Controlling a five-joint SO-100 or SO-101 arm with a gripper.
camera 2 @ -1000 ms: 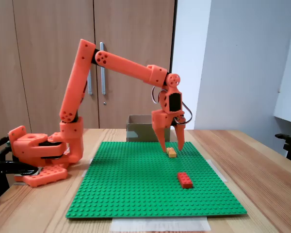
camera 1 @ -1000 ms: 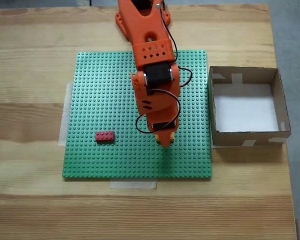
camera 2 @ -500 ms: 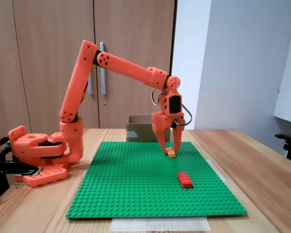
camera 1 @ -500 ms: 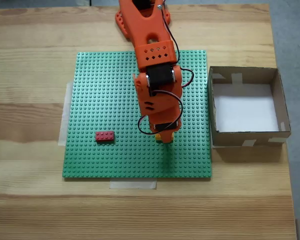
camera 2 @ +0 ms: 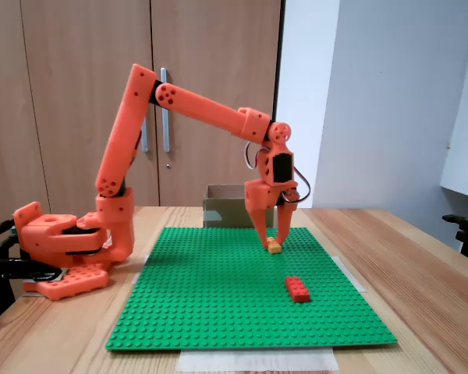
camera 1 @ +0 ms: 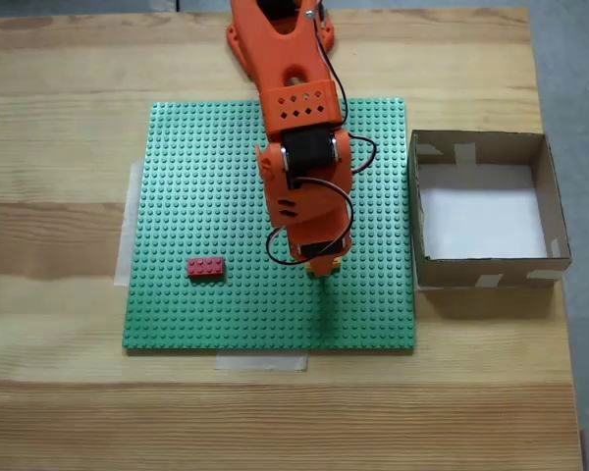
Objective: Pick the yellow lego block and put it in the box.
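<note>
The yellow lego block (camera 2: 274, 247) is sitting on the green baseplate (camera 1: 196, 196), on the half nearer the box (camera 1: 488, 210), and the gripper (camera 2: 268, 241) is standing over it with its jaws narrowed around the block; the side fixed view suggests contact on both sides, but firm clamping cannot be confirmed. In the top-down fixed view the arm is covering most of the block. The block is a small rigid plastic brick: light, stiff, not fragile, with smooth and fairly slippery side walls. The two long flat sides are judged to be the best holding faces, taken low and squarely, since a corner grip is likely to let it twist out. If its studs are engaging the baseplate, a straight upward pull is judged safest. The red brick (camera 1: 206, 267) is lying well apart from the block, on the baseplate's far side from the box, on the baseplate itself.
</note>
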